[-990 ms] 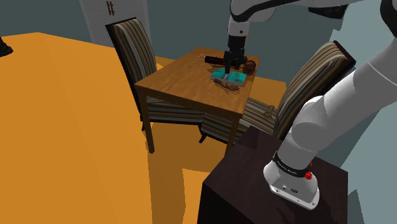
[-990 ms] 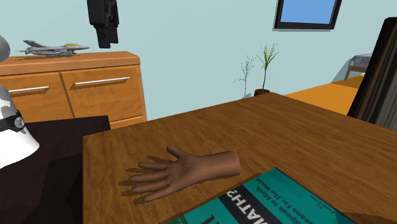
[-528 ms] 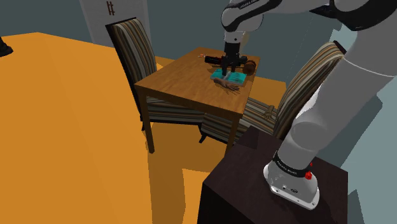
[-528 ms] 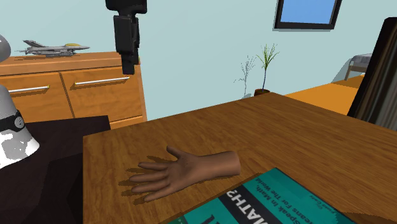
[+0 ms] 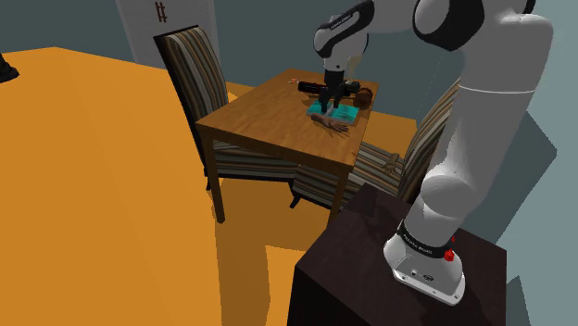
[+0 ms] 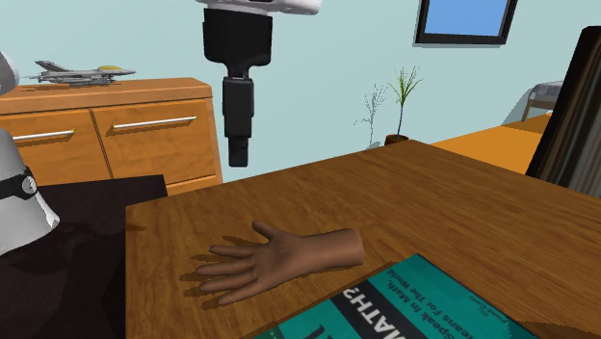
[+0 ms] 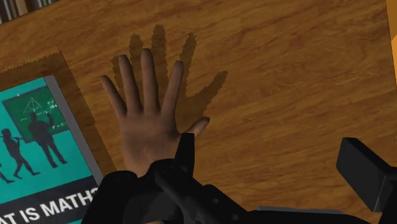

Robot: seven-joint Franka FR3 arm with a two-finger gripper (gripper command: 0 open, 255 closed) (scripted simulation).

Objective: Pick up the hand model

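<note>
The brown hand model (image 6: 274,260) lies flat, palm down, on the wooden table (image 6: 462,212), beside a teal maths book (image 6: 409,308). My black gripper (image 6: 236,149) hangs above the table, a little behind the model's fingers, touching nothing. In the wrist view the hand model (image 7: 146,118) lies just ahead of the gripper (image 7: 273,165), closer to one fingertip (image 7: 186,147) than the other; the fingers stand apart, open, with nothing between them. From the shoulder view the gripper (image 5: 326,108) sits over the hand model (image 5: 332,122) and the book (image 5: 341,112) near the table's far right corner.
Striped chairs stand at the table's left (image 5: 194,65) and right (image 5: 426,139). A dark object (image 5: 363,95) lies at the table's back edge. A wooden dresser (image 6: 116,125) with a model jet (image 6: 72,69) and a thin plant (image 6: 400,96) stand beyond the table.
The gripper has come down and moved to the second exterior view's right, closer to the hand model. The hand model and the book have not moved.
</note>
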